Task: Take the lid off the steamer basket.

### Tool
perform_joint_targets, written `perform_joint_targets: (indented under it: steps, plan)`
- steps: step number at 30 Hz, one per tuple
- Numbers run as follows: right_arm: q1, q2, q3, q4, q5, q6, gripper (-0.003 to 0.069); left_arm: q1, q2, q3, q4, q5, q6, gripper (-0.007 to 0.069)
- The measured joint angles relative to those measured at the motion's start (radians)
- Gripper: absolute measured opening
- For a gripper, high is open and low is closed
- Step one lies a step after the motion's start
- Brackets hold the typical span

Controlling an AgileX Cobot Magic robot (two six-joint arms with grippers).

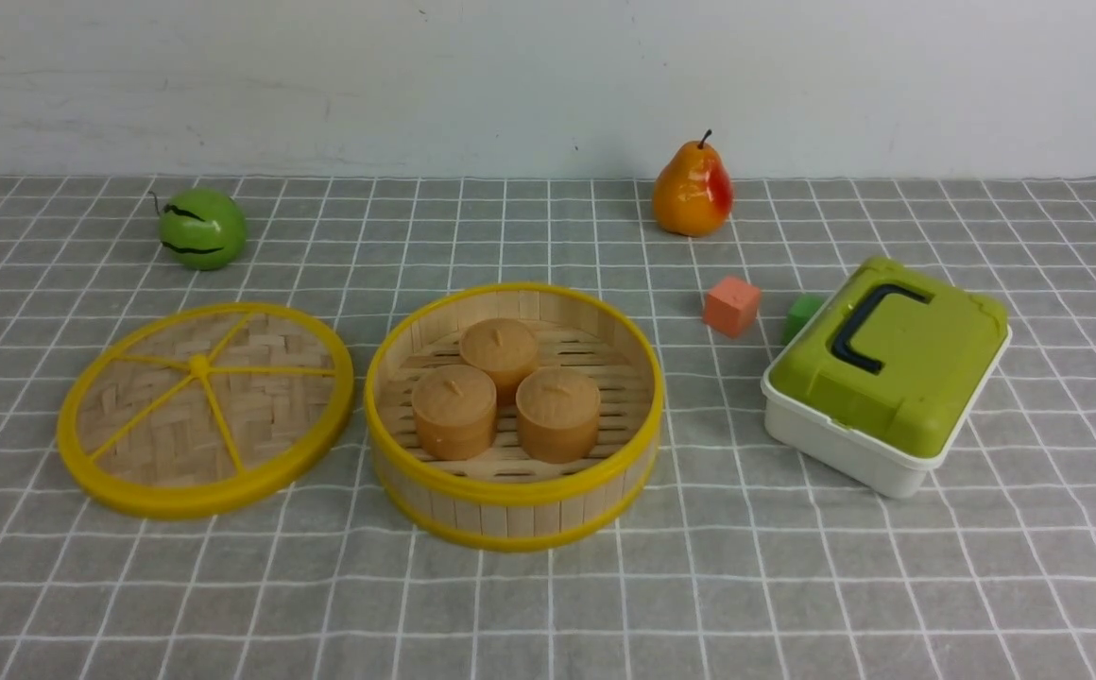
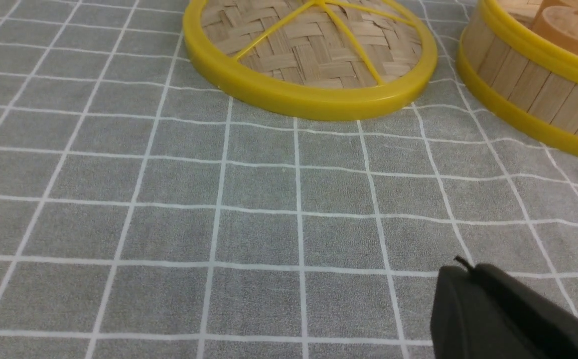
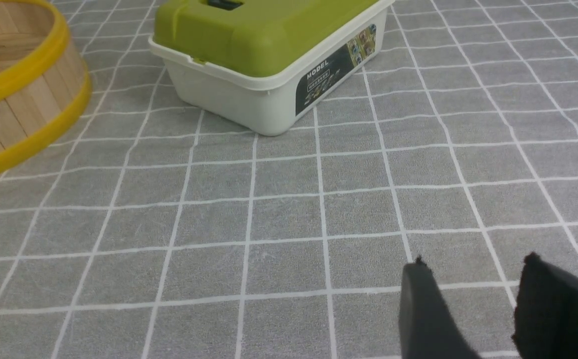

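Note:
The lid (image 1: 206, 408), a woven bamboo disc with a yellow rim and spokes, lies flat on the cloth just left of the steamer basket (image 1: 513, 416). The basket stands open with three tan buns (image 1: 505, 385) inside. In the left wrist view the lid (image 2: 314, 55) and the basket wall (image 2: 528, 85) lie ahead of my left gripper (image 2: 466, 271), whose fingers are pressed together, empty, over the cloth. In the right wrist view my right gripper (image 3: 473, 267) is open and empty, with the basket (image 3: 20, 99) far off to one side. Neither gripper shows in the front view.
A white box with a green lid (image 1: 888, 373) stands right of the basket, also in the right wrist view (image 3: 269, 55). An orange cube (image 1: 731, 306) and a green cube (image 1: 801, 315) lie behind it. A pear (image 1: 693, 189) and a green fruit (image 1: 201, 228) sit near the back wall.

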Motion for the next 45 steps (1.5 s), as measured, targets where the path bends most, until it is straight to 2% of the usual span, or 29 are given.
perform_joint_targets:
  steps: [45]
  plan:
    - [0.0,0.0,0.0,0.0,0.0,0.0,0.0241,0.0,0.0,0.0,0.0,0.0,0.001,0.0008]
